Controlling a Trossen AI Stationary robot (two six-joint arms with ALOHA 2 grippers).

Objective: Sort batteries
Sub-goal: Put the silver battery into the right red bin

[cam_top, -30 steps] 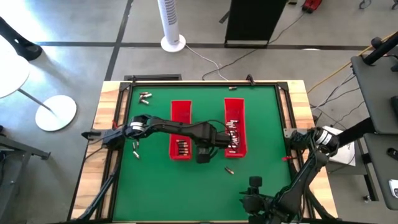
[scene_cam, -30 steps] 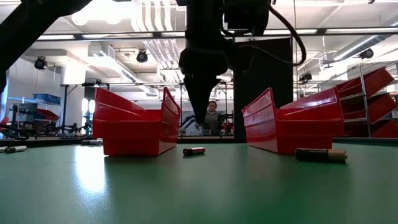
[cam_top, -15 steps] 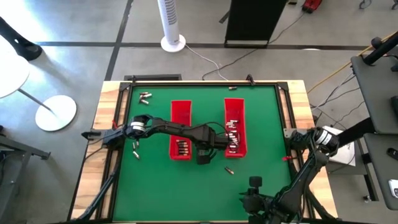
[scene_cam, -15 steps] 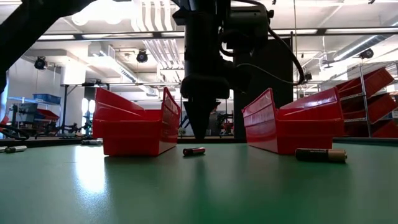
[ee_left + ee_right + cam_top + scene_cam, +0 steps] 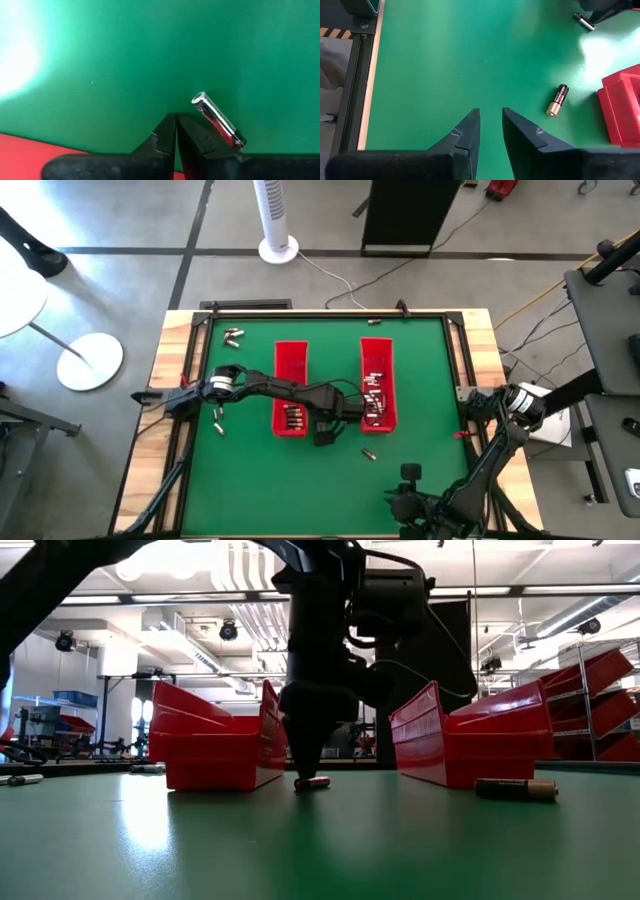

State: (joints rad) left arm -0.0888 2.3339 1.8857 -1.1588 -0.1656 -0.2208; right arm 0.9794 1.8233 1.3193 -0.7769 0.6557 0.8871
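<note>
Left claw [image 5: 176, 120] is down at the bench [image 5: 250, 460] between the two red trays [image 5: 290, 402], fingers pressed together on nothing. The battery [image 5: 218, 121] I was after lies just beside the tips, not between them; in the wrist view it sits off to one side, long axis running obliquely away from the finger line, bright cap end nearest the tips. In the low view the same battery [image 5: 312, 782] rests flat on the green surface directly under the claw [image 5: 305, 772]. Judgement: the close missed, so the next move needs a reopen and a small sideways shift, with the wrist turned so the fingers straddle the cylinder across its short width.

Right claw [image 5: 491, 131] waits near the bench's front edge, fingers narrowly parted, holding nothing. A second loose battery [image 5: 557, 100] lies ahead of it, nearer to that arm than to mine.

Hard to make out: in the high view my own arm covers the target battery. The far end of the battery is clear of my finger.
</note>
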